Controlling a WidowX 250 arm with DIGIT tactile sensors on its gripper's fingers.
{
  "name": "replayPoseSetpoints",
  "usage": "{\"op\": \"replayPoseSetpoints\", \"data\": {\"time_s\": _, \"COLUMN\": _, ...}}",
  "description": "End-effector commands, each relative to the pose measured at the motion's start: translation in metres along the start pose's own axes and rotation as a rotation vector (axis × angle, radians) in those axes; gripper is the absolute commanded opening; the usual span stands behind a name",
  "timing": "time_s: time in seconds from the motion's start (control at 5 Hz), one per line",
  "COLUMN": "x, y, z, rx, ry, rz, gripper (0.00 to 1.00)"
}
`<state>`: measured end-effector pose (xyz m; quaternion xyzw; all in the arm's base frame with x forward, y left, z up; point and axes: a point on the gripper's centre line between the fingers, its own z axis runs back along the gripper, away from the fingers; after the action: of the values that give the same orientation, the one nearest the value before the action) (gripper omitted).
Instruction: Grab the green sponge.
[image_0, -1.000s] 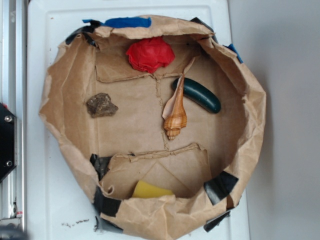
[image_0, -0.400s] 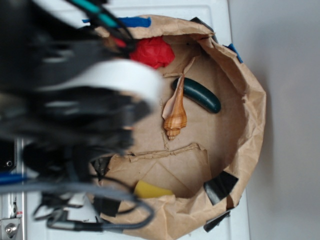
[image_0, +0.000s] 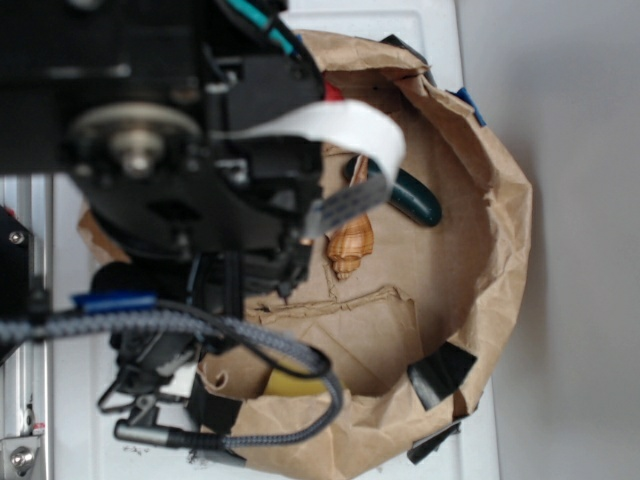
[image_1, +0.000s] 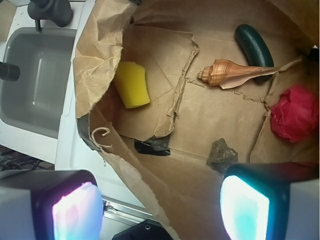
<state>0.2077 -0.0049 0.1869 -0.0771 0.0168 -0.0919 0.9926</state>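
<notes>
While the arm (image_0: 190, 160) fills the left half of the exterior view, the torn brown paper bag (image_0: 490, 200) lies open on a white surface (image_0: 440, 30). In the wrist view the two fingers (image_1: 250, 205) of the gripper (image_1: 160, 210) appear at the bottom corners, spread wide apart with nothing between them, well above the bag floor. The green sponge (image_1: 132, 84), actually a mustard-yellow foam block, rests flat against the inner wall of the bag, beside a torn paper flap (image_1: 175, 75); in the exterior view only a sliver of it (image_0: 295, 385) shows below a grey braided cable (image_0: 250, 340). A spiral seashell (image_1: 227, 72) lies near the bag's middle, its point touching a dark green cucumber-shaped piece (image_1: 255, 45). A red paper wad (image_1: 295, 112) sits by the far wall, and a brown rock (image_1: 222, 155) lies just above the right finger, well apart from the sponge. A grey sink (image_1: 35, 85) is seen outside the bag at the left of the wrist view.
</notes>
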Motion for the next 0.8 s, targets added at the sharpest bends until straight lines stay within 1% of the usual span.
{"op": "replayPoseSetpoints", "data": {"time_s": 0.0, "x": 0.029, "y": 0.016, "z": -0.006, "rx": 0.040, "ry": -0.063, "rz": 0.002, "gripper": 1.00}}
{"op": "replayPoseSetpoints", "data": {"time_s": 0.2, "x": 0.045, "y": 0.033, "z": -0.012, "rx": 0.008, "ry": -0.081, "rz": -0.004, "gripper": 1.00}}
{"op": "replayPoseSetpoints", "data": {"time_s": 0.4, "x": 0.046, "y": 0.047, "z": -0.015, "rx": -0.052, "ry": -0.128, "rz": -0.082, "gripper": 1.00}}
{"op": "replayPoseSetpoints", "data": {"time_s": 0.6, "x": 0.053, "y": 0.057, "z": -0.043, "rx": 0.000, "ry": -0.199, "rz": -0.117, "gripper": 1.00}}
